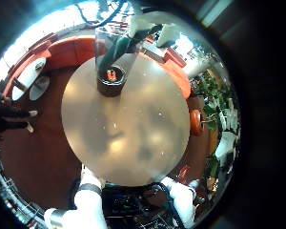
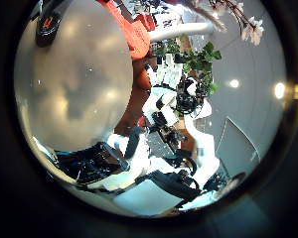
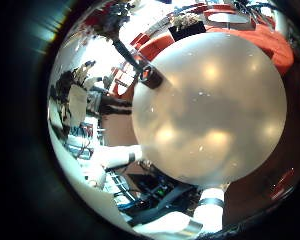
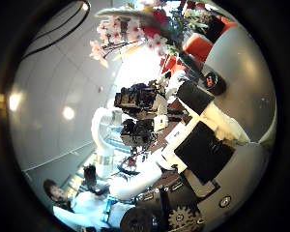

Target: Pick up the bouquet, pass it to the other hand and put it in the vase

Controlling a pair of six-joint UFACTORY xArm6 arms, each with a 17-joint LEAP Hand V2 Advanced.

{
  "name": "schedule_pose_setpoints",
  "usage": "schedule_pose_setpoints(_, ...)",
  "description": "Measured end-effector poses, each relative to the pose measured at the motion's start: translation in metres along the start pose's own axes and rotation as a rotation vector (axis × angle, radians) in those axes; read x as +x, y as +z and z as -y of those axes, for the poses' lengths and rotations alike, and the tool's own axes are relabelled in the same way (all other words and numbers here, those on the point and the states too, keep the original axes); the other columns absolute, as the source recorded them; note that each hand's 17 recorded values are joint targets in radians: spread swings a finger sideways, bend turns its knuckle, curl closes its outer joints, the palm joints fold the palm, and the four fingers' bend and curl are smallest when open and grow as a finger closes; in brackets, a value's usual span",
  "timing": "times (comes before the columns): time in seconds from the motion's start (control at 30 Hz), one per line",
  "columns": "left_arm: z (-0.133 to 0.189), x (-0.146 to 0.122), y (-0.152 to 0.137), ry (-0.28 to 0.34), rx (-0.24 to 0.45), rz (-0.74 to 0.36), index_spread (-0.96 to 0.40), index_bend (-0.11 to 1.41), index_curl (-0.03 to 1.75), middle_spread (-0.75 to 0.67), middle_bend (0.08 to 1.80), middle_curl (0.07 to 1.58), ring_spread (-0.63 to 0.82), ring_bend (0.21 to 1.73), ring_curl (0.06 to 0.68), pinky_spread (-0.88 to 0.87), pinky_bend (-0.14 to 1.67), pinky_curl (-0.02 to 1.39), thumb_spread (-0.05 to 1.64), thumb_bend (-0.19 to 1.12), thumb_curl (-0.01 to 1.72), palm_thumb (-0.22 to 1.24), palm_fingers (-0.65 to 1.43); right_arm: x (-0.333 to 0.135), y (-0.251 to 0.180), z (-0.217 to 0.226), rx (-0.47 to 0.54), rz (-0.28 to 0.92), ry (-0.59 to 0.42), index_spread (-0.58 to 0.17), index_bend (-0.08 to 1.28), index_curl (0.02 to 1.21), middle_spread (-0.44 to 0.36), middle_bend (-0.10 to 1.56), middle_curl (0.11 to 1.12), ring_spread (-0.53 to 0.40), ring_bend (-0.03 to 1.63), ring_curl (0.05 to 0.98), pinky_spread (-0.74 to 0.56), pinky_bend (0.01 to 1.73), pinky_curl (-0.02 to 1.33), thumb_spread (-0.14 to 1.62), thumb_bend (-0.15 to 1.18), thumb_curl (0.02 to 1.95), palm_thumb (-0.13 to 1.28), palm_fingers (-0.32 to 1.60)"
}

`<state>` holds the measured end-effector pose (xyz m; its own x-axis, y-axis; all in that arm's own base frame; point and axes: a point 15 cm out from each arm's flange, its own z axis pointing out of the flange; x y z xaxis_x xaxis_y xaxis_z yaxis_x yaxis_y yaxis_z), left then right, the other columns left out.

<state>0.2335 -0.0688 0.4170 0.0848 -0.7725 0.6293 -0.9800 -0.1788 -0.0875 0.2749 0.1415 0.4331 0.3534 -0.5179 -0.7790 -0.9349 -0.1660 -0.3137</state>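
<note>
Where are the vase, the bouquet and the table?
vase (image 1: pixel 110 88), left little finger side palm view, its wall
bouquet (image 4: pixel 126 34), right thumb side palm view, its blossoms
table (image 3: pixel 220 110), right little finger side palm view, bare top

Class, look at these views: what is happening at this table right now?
The left hand and right hand hang above the round table. The vase stands near the table's edge, with the bouquet's stem in it. The blossoms are above the vase; whether a hand holds the bouquet cannot be told.

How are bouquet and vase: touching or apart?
Touching. Right thumb side view shows the bouquet's stem running down into the vase, which stands on the table.
</note>
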Motion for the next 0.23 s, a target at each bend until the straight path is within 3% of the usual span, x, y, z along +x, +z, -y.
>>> schedule_pose_setpoints(0.23, -0.0021, 0.0012, -0.0023, 0.019, 0.037, -0.004, 0.20, 0.17, 0.33, 0.48, 0.20, 0.33, 0.59, 0.53, 0.188, 0.54, 0.19, 0.31, 1.00, -0.03, 0.35, 0.32, 0.07, -0.0054, -0.0027, -0.0024, 0.009, -0.026, 0.000, -0.321, 0.19, 0.39, -0.060, 0.29, 0.39, 0.066, 0.55, 0.179, 0.45, 0.38, 0.18, 1.03, -0.02, 0.56, 0.82, 0.53)
